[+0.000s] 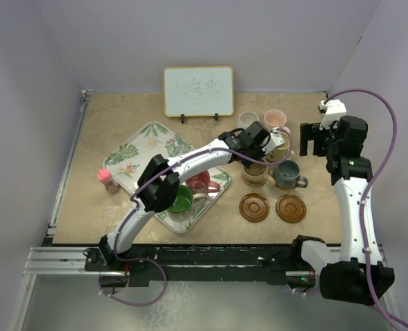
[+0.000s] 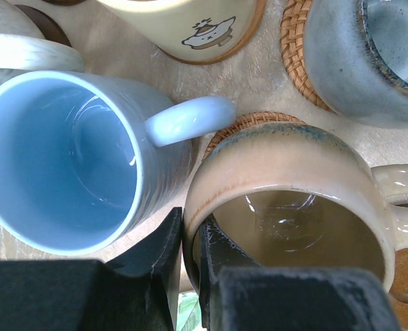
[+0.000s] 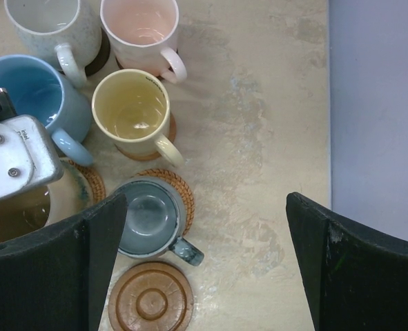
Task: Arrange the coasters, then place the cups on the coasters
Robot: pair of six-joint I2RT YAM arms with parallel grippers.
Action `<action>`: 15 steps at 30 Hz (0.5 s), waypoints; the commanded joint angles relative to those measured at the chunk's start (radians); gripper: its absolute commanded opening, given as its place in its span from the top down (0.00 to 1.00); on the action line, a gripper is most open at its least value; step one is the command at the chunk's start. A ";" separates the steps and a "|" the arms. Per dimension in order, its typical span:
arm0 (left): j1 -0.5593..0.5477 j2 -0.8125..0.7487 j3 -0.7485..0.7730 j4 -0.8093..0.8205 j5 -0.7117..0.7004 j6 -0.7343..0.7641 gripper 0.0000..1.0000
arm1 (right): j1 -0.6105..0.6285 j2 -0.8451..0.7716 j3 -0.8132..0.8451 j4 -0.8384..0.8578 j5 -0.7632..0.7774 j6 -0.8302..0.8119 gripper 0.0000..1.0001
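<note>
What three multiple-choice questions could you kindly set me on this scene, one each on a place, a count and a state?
1. Where do the red cup and the green cup stand?
A. on the leaf-patterned tray
B. on coasters
C. held in the air

2. How many coasters lie bare in the top view?
A. one
B. two
C. four

3. What is the left end effector doing?
A. hanging open and empty
B. shut on the tan cup at its rim
C. shut on a coaster

Answers:
1 A: the top view shows both cups inside the tray.
2 B: two coasters lie side by side with nothing on them.
3 B: the left wrist view shows it pinching that rim.
</note>
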 commanded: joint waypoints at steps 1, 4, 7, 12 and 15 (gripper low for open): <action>-0.008 -0.007 0.071 0.030 -0.012 0.007 0.97 | -0.005 -0.015 0.007 0.010 -0.021 0.013 0.02; -0.007 -0.003 0.077 0.018 -0.013 0.008 0.97 | -0.005 -0.016 0.008 0.010 -0.024 0.014 0.01; -0.010 -0.001 0.080 0.014 -0.010 0.007 0.91 | -0.005 -0.014 0.007 0.008 -0.024 0.014 0.02; -0.010 -0.001 0.102 0.006 -0.010 0.006 0.83 | -0.005 -0.014 0.007 0.005 -0.024 0.014 0.02; -0.009 -0.006 0.112 0.004 -0.004 0.005 0.78 | -0.005 -0.013 0.008 0.003 -0.024 0.014 0.02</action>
